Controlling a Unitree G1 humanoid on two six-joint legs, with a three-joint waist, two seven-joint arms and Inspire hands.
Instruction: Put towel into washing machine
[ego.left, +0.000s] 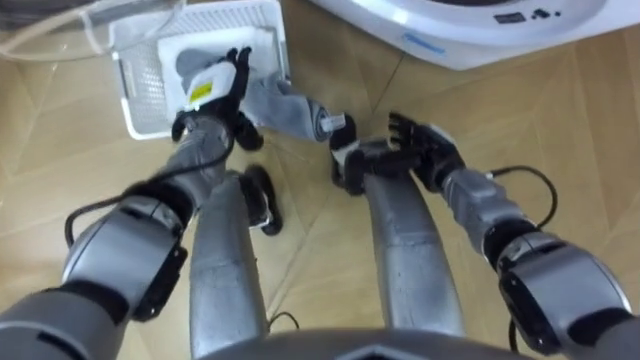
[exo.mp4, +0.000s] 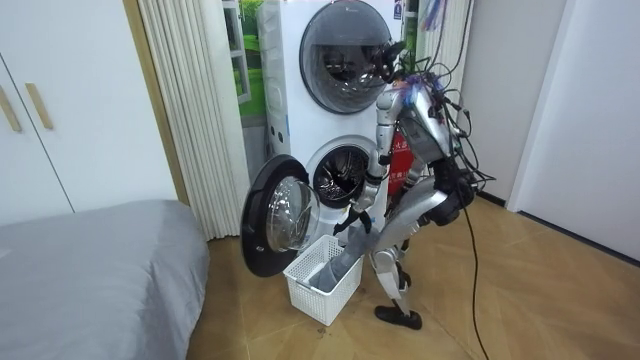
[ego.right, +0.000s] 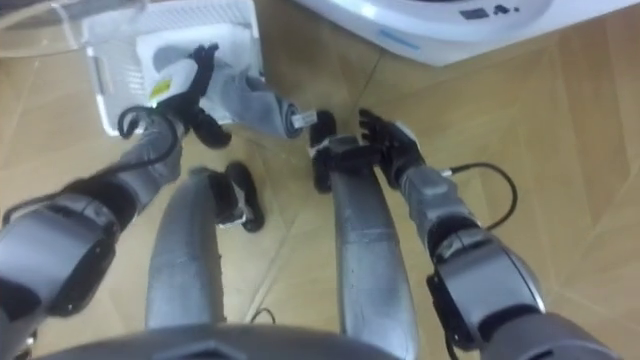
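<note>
I stand bent over a white laundry basket on the wooden floor in front of the washing machine. My left hand is over the basket's near rim, its fingers open above a grey towel. The towel trails from under the hand toward my knees, and one end still hangs into the basket. In the room view the towel is stretched up out of the basket. My right hand hovers open beside my right knee and holds nothing.
The lower washer's round door stands swung open to the room view's left, and its clear edge lies just beyond the basket. The washer's white front is ahead on the right. A grey bed is at the room view's front left, and a curtain hangs beside the machine.
</note>
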